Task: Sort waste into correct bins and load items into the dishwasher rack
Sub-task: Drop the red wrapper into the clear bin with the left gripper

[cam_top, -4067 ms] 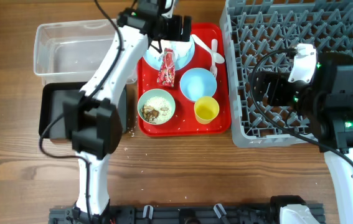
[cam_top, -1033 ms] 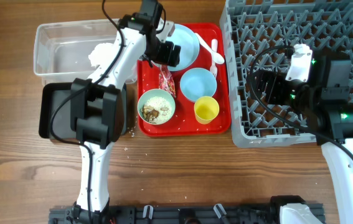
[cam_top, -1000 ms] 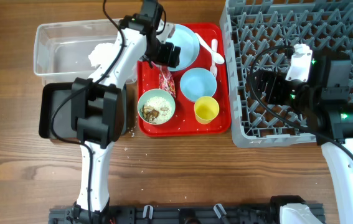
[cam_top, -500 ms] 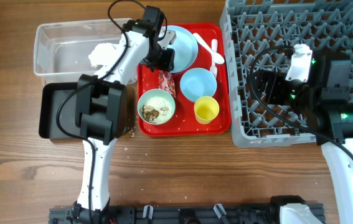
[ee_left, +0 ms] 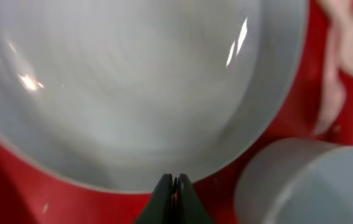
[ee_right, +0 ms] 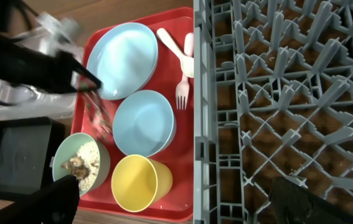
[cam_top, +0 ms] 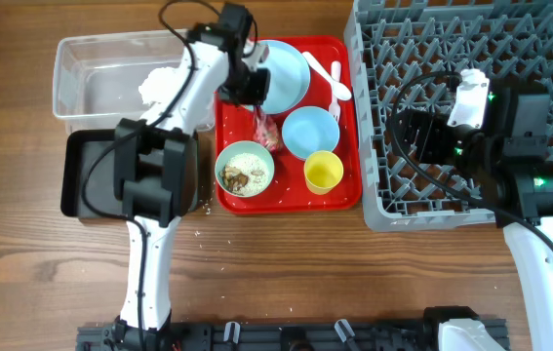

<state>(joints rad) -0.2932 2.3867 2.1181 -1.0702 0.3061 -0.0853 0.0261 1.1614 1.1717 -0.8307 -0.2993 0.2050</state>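
Observation:
My left gripper (cam_top: 253,97) is shut on the top end of the red snack wrapper (cam_top: 265,129), which hangs blurred over the red tray beside the light blue plate (cam_top: 286,70). In the left wrist view the jaws (ee_left: 176,180) are pressed together at the plate's (ee_left: 132,81) rim. An empty blue bowl (cam_top: 310,132), a bowl of rice and scraps (cam_top: 245,168) and a yellow cup (cam_top: 323,173) stand on the tray. White fork and spoon (cam_top: 336,83) lie at its right edge. My right gripper (ee_right: 173,183) stays open above the grey rack (cam_top: 510,39).
A clear tub (cam_top: 91,73) at the left holds a crumpled white napkin (cam_top: 159,86). A black tray (cam_top: 86,171) sits in front of it. The red serving tray (cam_top: 339,200) lies between the bins and the rack. Rice grains dot the wood near the tray.
The left gripper has closed from wide open onto the wrapper's top end, and the wrapper has shifted slightly right. The right arm has held still over the last second.

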